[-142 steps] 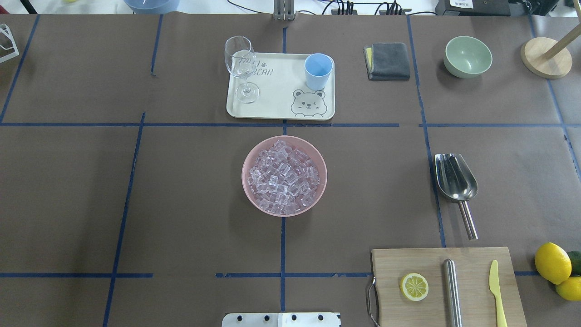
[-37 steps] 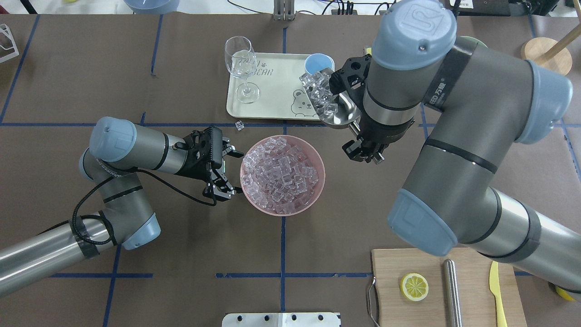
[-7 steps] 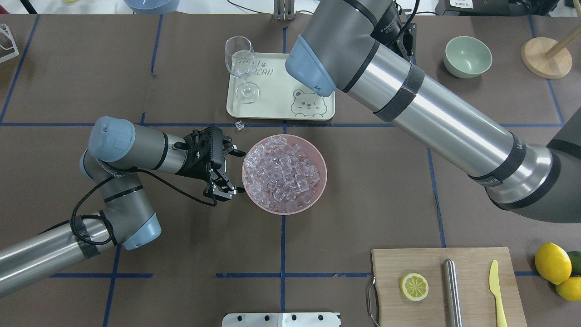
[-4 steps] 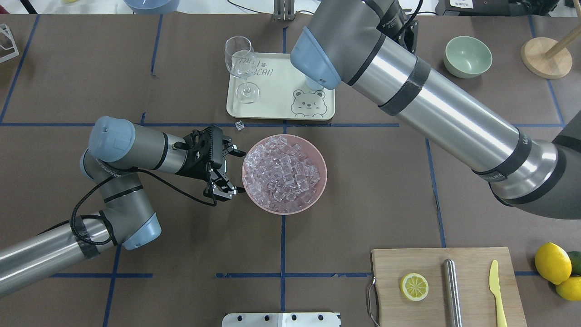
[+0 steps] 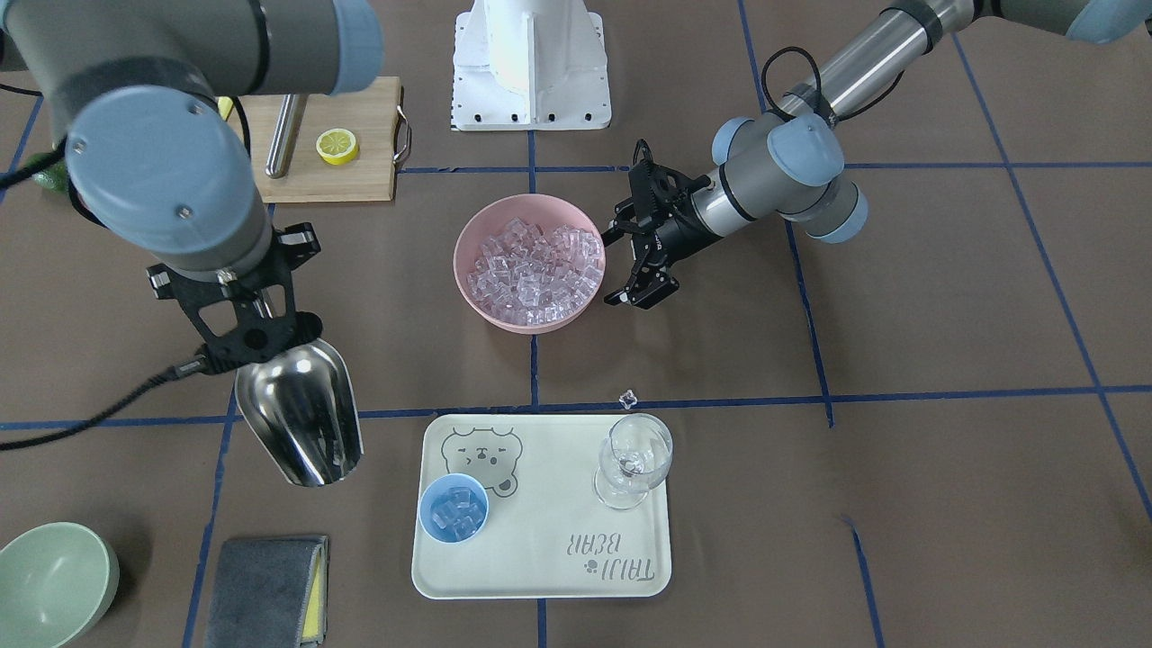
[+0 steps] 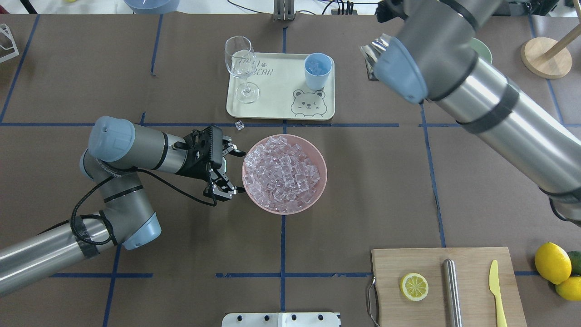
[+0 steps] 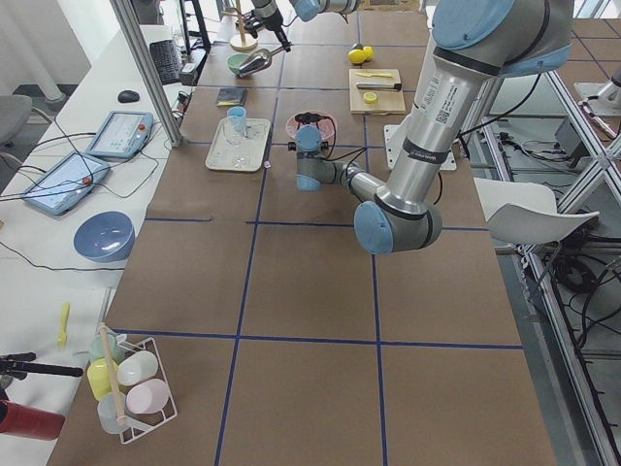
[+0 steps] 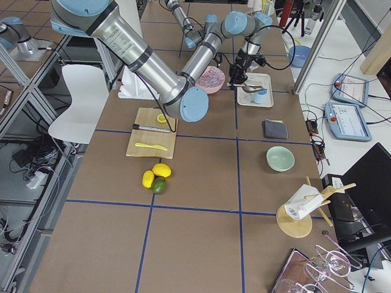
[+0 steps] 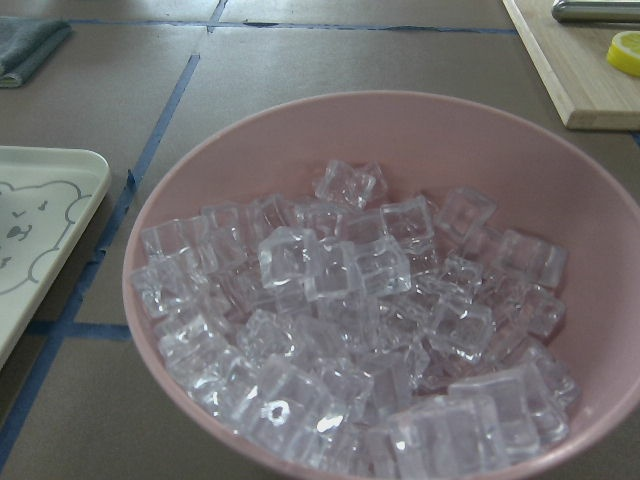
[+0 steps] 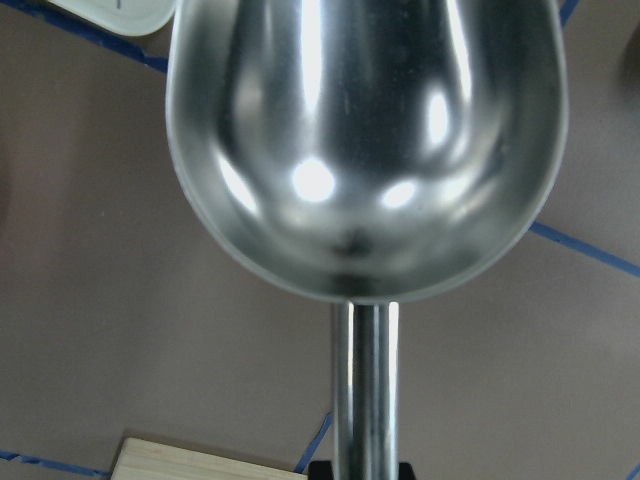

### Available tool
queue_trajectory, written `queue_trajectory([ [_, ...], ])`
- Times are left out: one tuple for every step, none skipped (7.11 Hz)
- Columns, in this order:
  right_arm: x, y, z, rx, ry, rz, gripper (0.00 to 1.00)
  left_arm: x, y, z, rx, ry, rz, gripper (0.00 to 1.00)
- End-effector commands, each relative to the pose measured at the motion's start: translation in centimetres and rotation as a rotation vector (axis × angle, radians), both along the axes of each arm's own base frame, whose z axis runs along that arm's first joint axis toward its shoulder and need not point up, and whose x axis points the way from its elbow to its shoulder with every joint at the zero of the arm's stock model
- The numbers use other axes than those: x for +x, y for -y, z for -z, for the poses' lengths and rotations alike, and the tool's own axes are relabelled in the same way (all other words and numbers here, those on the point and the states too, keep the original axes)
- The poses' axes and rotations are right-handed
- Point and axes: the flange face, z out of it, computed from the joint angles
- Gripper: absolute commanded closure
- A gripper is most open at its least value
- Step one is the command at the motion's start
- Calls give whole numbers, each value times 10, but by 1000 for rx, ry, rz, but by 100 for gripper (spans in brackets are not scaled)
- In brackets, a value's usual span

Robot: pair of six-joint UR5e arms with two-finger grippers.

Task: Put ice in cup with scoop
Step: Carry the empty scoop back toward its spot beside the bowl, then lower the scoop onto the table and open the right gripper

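The light-blue cup [image 5: 454, 508] stands on the cream tray [image 5: 540, 567] and holds a few ice cubes; it also shows in the overhead view [image 6: 317, 70]. The main heap of ice [image 5: 535, 265] fills the pink bowl [image 6: 248, 156] at mid-table. My right gripper [image 5: 255, 335] is shut on the handle of the steel scoop [image 5: 301, 418]. The scoop hangs empty beside the tray, its trough [image 10: 365, 140] bare. My left gripper [image 6: 230, 171] is open and empty, its jaws facing the bowl's side, and looks onto the ice [image 9: 350, 320].
A wine glass [image 5: 634, 459] stands on the tray. One stray cube [image 6: 239, 125] lies on the table between tray and bowl. A green bowl [image 5: 49, 580] and a grey cloth [image 5: 261, 589] lie near the scoop. A cutting board [image 6: 447, 286] holds a lemon slice, a steel cylinder and a knife.
My right arm has swung away from over the cup toward the cloth, carrying the scoop. The cup, empty at first, now shows with ice in it. The left arm has come down to the bowl.
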Motion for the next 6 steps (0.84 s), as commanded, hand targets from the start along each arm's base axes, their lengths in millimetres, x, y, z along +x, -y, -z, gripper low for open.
queue_trajectory([
  [64, -89, -47, -43, 4, -179, 100, 0, 0, 1, 2, -3, 0, 0],
  [72, -103, -58, -45, 26, -262, 100, 0, 0, 1, 2, -3, 0, 0],
  [76, -111, -89, -47, 39, -315, 100, 0, 0, 1, 2, -3, 0, 0],
  [83, -123, -130, -32, 68, -340, 100, 0, 0, 1, 2, -3, 0, 0],
  [90, -140, -173, -60, 108, -383, 100, 0, 0, 1, 2, -3, 0, 0],
  [96, -161, -209, -108, 149, -387, 100, 0, 0, 1, 2, -3, 0, 0],
])
